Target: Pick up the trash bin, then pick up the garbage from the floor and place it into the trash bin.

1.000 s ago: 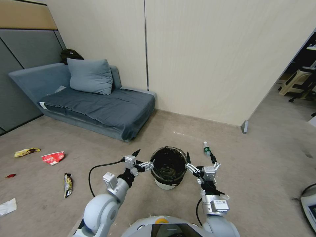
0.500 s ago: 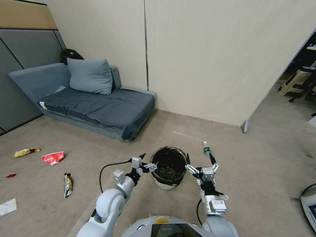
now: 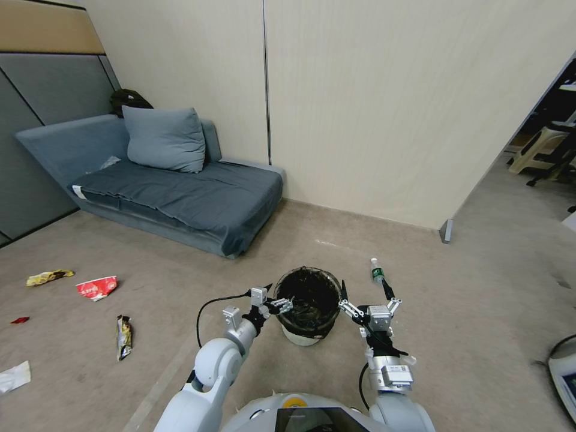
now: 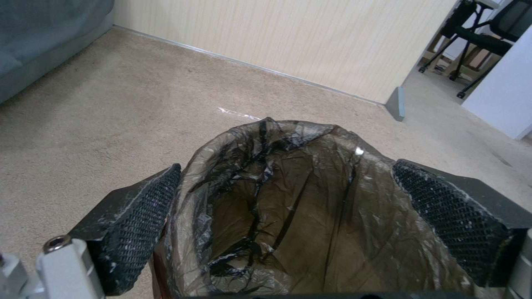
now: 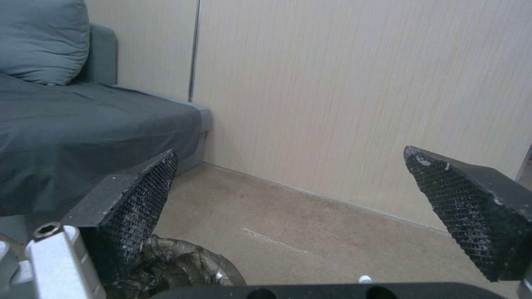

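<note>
First step in hand: picking up the trash bin (image 3: pixel 307 305), low centre of the head view, on the floor. Left hand (image 3: pixel 271 298) at the bin's left rim, released, pads (image 4: pixel 145 216) straddling the black liner. Right hand (image 3: pixel 363 295) just beside the right rim, spread wide, holding nothing. Garbage (image 3: pixel 96 287) scattered far left, untouched. Next, probably: clench on the rim, then lift.
</note>
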You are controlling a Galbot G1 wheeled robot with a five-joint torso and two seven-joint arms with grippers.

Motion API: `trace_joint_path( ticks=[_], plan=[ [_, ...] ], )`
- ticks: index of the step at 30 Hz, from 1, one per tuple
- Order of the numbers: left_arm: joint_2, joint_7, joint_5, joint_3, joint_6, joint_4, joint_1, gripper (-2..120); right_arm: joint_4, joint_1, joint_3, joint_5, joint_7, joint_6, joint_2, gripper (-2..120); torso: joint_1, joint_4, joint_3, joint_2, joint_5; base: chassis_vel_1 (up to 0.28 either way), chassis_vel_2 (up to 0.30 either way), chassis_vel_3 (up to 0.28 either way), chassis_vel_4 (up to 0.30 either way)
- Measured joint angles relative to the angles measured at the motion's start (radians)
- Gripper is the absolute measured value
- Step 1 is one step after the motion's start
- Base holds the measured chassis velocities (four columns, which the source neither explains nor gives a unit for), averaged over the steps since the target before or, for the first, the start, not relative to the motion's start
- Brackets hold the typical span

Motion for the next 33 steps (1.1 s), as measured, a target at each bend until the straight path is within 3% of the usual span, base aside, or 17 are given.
trace_joint_path(
  ticks=[26, 33],
  plan=[
    [-0.039, -0.042, 0.03, -0.008, -0.001, 0.076, -0.03, 99, -0.013, 0.004, 0.0, 0.0, -0.004, 0.011, 0.0, 100, 0.0, 0.0001, 0.0, 0.0, -0.0001, 0.0, 0.0, 0.0, 0.0],
    [-0.042, -0.081, 0.028, -0.007, 0.025, 0.1, -0.058, 99, -0.014, 0.005, 0.001, 0.0, -0.012, 0.011, 0.0, 100, 0.0, 0.0, 0.0, 0.0, -0.0001, 0.0, 0.0, 0.0, 0.0]
  ],
)
